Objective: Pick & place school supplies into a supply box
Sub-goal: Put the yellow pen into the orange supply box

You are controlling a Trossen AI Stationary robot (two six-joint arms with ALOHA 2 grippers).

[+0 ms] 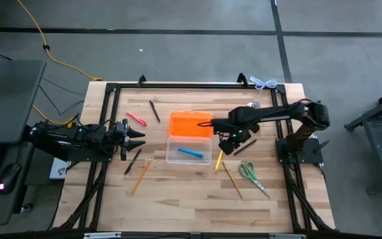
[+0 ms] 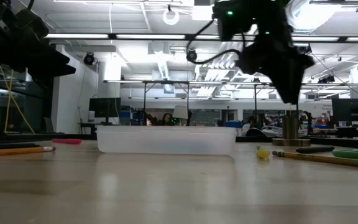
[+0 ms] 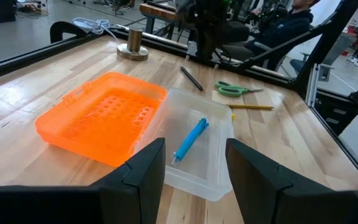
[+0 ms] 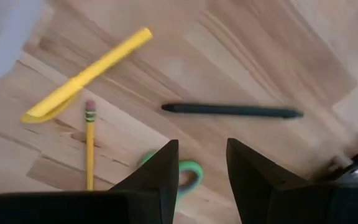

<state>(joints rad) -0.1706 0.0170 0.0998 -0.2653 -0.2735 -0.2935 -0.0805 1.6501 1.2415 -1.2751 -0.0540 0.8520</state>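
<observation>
With one blue pen (image 1: 190, 152) already in the supply box (image 1: 190, 151) mid-worktop, the right gripper (image 1: 229, 141) hovers beside it, fingers parted and empty, and must descend onto the black pen (image 4: 232, 110); the left gripper (image 1: 136, 135) waits open near the left edge.

grey floor (image 1: 178, 53), bright ceiling lights (image 2: 104, 36), desks (image 2: 104, 127).

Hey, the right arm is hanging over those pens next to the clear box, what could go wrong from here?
1. The right gripper hangs open over a tight cluster: yellow pen, black pen, wooden pencil and green scissors. Closing might catch two items or knock one aside.
2. The thin black pen lies flat on the table, so the fingers may slip off it.
3. The supply box is light and close, so a low swing might shove it.
</observation>
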